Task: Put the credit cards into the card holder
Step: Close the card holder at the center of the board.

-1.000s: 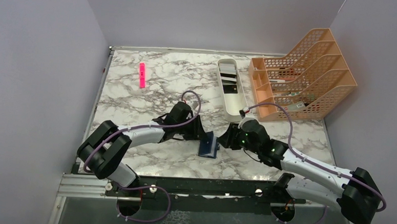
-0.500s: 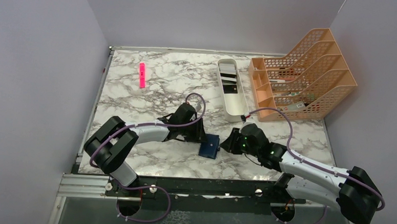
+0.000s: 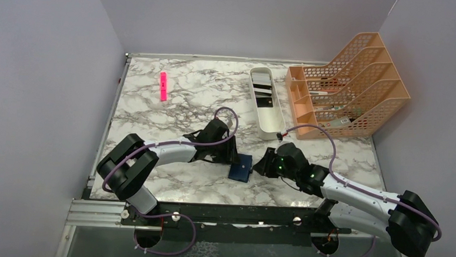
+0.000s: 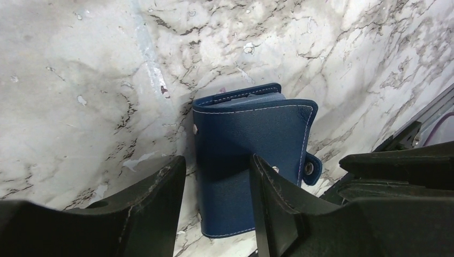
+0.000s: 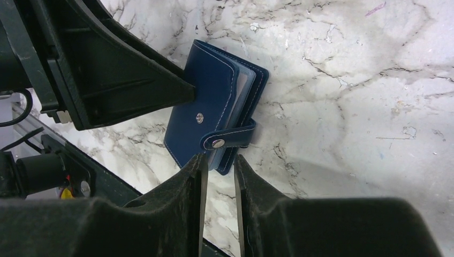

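The holder [image 3: 240,167] lay shut on the table [image 3: 173,111], between the two arms near the front edge, while the cards [image 3: 263,96] appeared to sit in the white tray [image 3: 271,128], well apart from it. The left end effector [image 3: 231,157] had its fingers spread over the holder's edge, gripping nothing. The right end effector [image 3: 260,164] had its fingers nearly together, with a corner of the holder at the mouth of the gap; whether it pinched that corner could not be told. The likeliest trouble seemed to be the holder sliding or turning on the smooth marble if one side pushed before the other braced it. A nip on the loose strap [image 5: 230,140] alone would probably lift the holder dangling instead of opening it. The two end effectors also stood close enough to knock each other across so small a thing. The top view alone showed the tray and cards, and also showed both sets of fingers beside the holder. The left wrist view showed the spread fingers [image 4: 160,198] and the holder's stitched cover [image 4: 251,155]. The right wrist view showed the strap unsnapped, pale leaves between the covers, and the left end effector's black body touching the holder's far edge.
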`<act>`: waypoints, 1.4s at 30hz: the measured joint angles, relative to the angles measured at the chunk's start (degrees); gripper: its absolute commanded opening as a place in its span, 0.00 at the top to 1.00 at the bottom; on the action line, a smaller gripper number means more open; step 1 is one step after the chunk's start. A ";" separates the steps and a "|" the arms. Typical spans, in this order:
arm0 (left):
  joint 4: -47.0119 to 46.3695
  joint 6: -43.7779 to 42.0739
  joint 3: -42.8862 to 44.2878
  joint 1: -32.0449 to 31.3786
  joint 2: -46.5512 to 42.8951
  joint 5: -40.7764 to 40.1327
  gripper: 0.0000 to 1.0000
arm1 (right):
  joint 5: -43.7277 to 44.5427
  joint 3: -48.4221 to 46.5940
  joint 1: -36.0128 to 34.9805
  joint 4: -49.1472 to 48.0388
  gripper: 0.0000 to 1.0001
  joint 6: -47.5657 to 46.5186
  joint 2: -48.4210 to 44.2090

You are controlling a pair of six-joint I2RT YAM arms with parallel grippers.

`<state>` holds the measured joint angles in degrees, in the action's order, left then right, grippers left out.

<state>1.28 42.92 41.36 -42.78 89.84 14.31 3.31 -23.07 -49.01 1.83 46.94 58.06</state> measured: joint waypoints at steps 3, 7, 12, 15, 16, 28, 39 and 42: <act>-0.11 0.15 0.07 -0.07 0.00 0.44 0.45 | 0.00 0.00 0.00 -0.02 0.68 0.00 0.15; -1.66 0.81 -0.57 -0.04 0.00 2.43 0.42 | 0.00 0.15 0.00 -0.07 0.67 0.00 0.59; -3.96 1.70 -1.66 -0.04 0.00 5.29 0.41 | 0.00 0.15 0.00 -0.04 0.68 -0.20 1.25; -4.42 2.14 -1.75 -0.04 0.24 6.10 0.41 | 0.02 0.15 0.00 0.04 0.71 -0.50 1.31; -4.59 2.25 -1.77 -0.04 0.31 6.27 0.43 | 0.02 0.15 0.00 0.04 0.72 -0.52 1.31; -3.50 2.43 -2.05 -0.33 0.50 4.68 0.55 | 0.00 0.15 0.00 0.00 0.72 -0.44 1.31; -1.18 2.01 -0.57 -1.53 0.98 2.64 0.56 | -0.04 0.66 0.00 -0.59 0.76 0.11 2.62; -0.96 2.05 0.11 -2.10 1.53 2.10 0.56 | -0.09 1.01 0.00 -0.83 0.79 0.20 2.78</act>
<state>0.32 44.97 41.47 -44.88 91.37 16.40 3.22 -22.06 -49.01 0.99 47.13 60.84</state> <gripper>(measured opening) 0.442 0.236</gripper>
